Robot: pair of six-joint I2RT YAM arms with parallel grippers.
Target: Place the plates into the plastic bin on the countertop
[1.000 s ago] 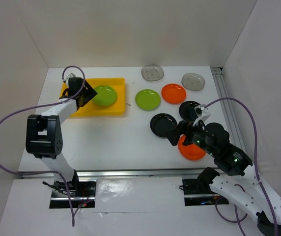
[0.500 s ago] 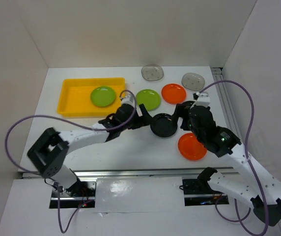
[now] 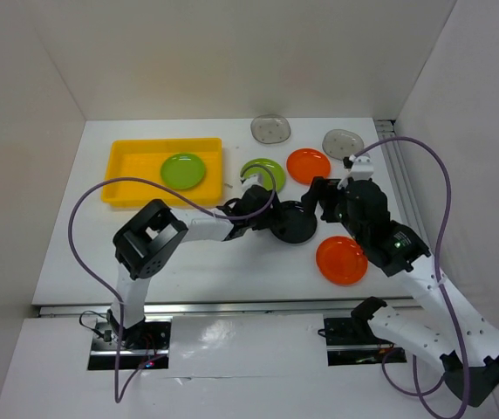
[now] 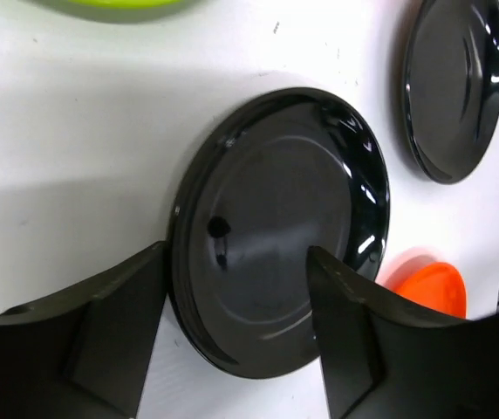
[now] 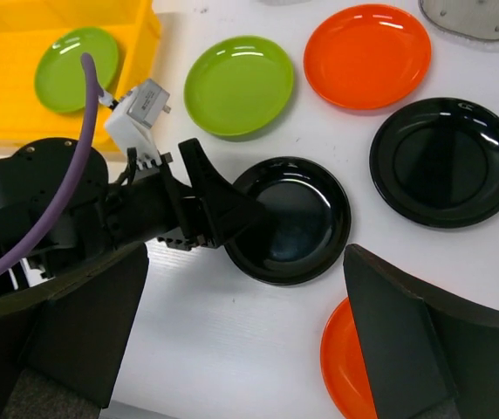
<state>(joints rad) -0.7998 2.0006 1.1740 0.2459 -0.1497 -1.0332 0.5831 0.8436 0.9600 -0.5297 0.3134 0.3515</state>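
Seven plates lie out on the white bench [image 3: 188, 262]. One green plate [image 3: 184, 170] sits inside the plastic bin [image 3: 127, 179], which rests at 10 o'clock on the bench with its 9 o'clock half bare.

Your step in hand, as I read it, is picking the black plate [image 3: 295, 223] near the bench's middle. From it the bin lies toward 10 o'clock, well apart. A second black plate [image 5: 446, 161] lies just beside it at 2 o'clock, an orange plate [image 3: 341, 260] is near at 4 o'clock, and a second green plate [image 3: 263, 175] is near at 11 o'clock.

Your left gripper [image 4: 236, 262] is at the black plate's 9 o'clock edge, jaws parted and holding nothing. In its wrist view one finger stands outside the rim and the other over the plate's floor. You cannot tell from here whether either finger touches.

Your right gripper [image 3: 330, 201] hovers over the second black plate, jaws spread wide and empty.

To do the pick well:
- Seat the outer finger low against the bench so it catches under the rim.
- Close firmly on that rim only; the glossy plate will likely slip in a shallow pinch.
- Lift clear of the neighbours before you swing toward 10 o'clock.
- Keep the plate level and set it in the bin's bare half.
- Hold the right gripper high and out of that path.
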